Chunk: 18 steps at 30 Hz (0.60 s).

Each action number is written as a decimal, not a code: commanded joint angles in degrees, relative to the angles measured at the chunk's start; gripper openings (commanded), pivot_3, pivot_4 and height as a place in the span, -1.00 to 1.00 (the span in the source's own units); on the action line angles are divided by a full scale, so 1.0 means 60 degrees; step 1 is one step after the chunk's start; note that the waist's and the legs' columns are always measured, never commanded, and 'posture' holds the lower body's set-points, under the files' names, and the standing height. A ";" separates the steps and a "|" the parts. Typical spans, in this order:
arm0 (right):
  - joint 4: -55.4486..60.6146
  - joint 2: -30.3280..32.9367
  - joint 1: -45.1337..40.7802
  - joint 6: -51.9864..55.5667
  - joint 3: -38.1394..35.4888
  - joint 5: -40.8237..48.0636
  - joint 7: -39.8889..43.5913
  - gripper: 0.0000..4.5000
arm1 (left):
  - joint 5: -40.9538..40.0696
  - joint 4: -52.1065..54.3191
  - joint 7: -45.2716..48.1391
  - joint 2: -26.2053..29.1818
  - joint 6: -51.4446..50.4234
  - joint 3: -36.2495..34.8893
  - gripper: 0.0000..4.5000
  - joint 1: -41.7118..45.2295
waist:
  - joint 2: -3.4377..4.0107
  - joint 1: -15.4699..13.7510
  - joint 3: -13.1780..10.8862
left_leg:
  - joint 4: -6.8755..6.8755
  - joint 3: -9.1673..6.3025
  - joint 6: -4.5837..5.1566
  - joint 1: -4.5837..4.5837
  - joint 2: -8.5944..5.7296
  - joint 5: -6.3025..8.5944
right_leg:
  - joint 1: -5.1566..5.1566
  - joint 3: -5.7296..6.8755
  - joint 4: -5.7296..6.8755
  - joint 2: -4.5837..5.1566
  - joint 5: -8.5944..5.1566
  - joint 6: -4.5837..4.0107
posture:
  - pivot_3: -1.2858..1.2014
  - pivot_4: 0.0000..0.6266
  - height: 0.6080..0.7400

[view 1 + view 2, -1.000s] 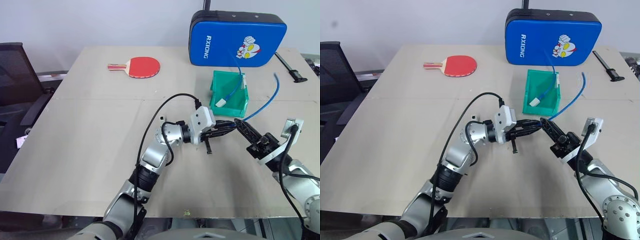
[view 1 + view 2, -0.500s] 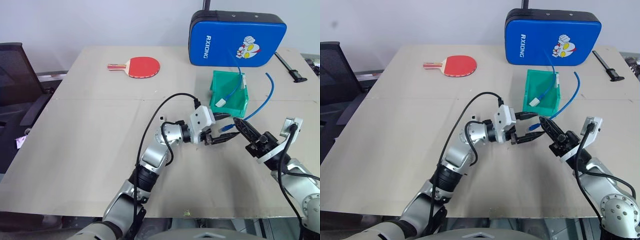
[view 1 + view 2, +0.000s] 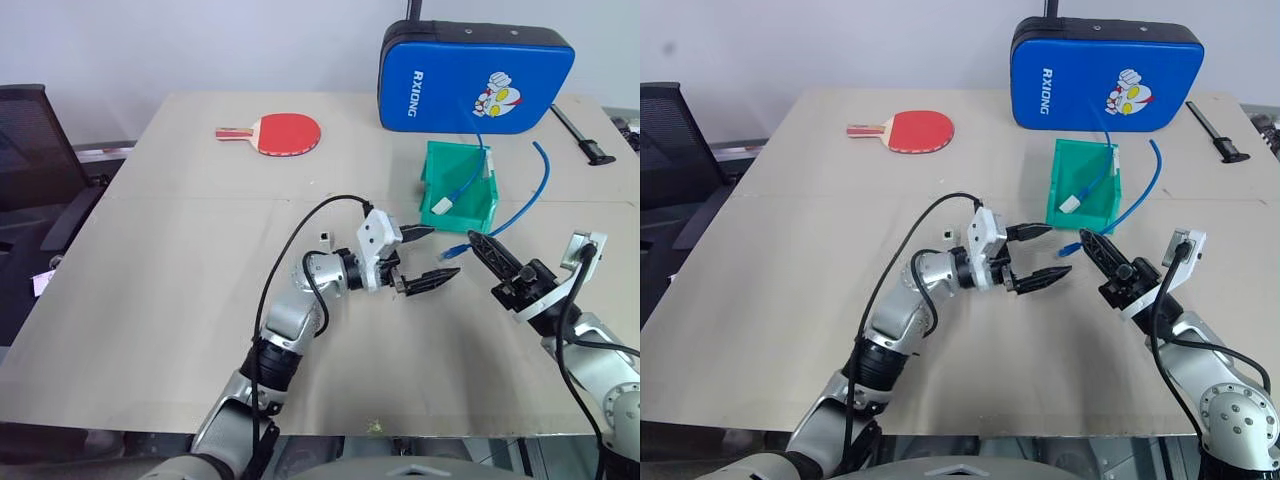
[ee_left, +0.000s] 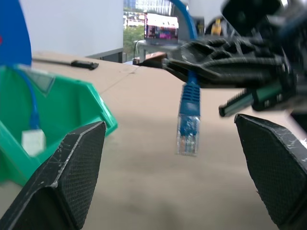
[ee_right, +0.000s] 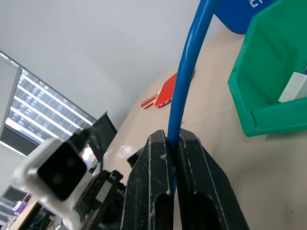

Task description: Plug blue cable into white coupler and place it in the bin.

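The right gripper (image 3: 478,242) is pinching the blue cable (image 3: 530,195) above the table (image 3: 180,270), its plug dangling beside the green bin (image 3: 440,212). The left gripper (image 3: 428,256) is gaping, empty, facing the plug.

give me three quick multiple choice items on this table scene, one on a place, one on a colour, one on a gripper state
1. Where does the red table-tennis paddle lie?
A. inside the bin
B. on the table's far left part
C. on the padded case

2. What colour is the small translucent plastic bin?
A. green
B. yellow
C. white

3. How does the left gripper stand?
A. shut on the cable
B. shut, empty
C. open, empty

Answers:
1 B: the paddle lies flat on the table.
2 A: the bin is green.
3 C: the left gripper has spread fingers, while the right gripper pinches the thin blue cable.
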<state>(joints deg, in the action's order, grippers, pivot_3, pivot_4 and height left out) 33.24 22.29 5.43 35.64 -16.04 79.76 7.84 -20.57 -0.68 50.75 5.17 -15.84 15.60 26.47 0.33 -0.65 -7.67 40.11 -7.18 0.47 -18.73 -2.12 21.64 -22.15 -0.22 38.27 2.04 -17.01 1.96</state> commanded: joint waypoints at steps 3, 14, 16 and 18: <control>0.0099 0.0114 -0.0141 -0.0119 -0.0119 0.0126 0.0265 -1.00 | -0.0240 0.0464 0.0101 0.0005 -0.0196 0.0030 0.96 0.0106 | 0.0001 0.0008 0.0000 | -0.0003 -0.0002 0.0000 0.0001 0.0000 0.0000 | -0.0001 0.0002 0.0000 -0.0003 0.0000 0.0000 | 0.03 -0.52 1.00; 0.0179 0.0162 -0.0213 -0.0118 -0.0137 0.0322 0.0054 -1.00 | 0.0525 0.0057 0.0300 0.0174 0.0905 0.0501 -0.95 0.0041 | 0.0001 0.0003 0.0000 | -0.0004 -0.0001 0.0000 0.0001 0.0000 0.0000 | 0.0000 0.0001 -0.0004 -0.0002 0.0000 0.0000 | 0.03 -0.52 1.00; 0.0184 0.0177 -0.0237 -0.0114 -0.0139 0.0364 0.0011 -1.00 | 0.0539 0.0019 0.0304 0.0186 0.0948 0.0502 -0.98 0.0028 | 0.0001 0.0002 0.0000 | -0.0004 0.0000 0.0000 0.0001 0.0000 0.0000 | 0.0000 0.0000 -0.0006 -0.0002 0.0000 0.0000 | 0.03 -0.52 1.00; 0.0181 0.0197 -0.0264 -0.0108 -0.0138 0.0393 -0.0019 -1.00 | 0.0538 0.0003 0.0305 0.0195 0.0956 0.0492 -0.98 0.0010 | 0.0001 0.0003 0.0000 | -0.0004 0.0000 0.0000 0.0001 0.0000 0.0000 | 0.0000 0.0000 -0.0007 -0.0002 0.0000 0.0000 | 0.03 -0.52 1.00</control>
<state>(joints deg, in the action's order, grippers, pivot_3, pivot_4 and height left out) 32.62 22.89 4.70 35.65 -16.04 80.88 7.75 -17.46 -1.21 52.29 6.36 -11.17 18.57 26.56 0.34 -0.64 -7.67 40.08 -7.18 0.46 -18.72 -2.12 21.64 -22.15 -0.22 38.22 2.03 -17.01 1.96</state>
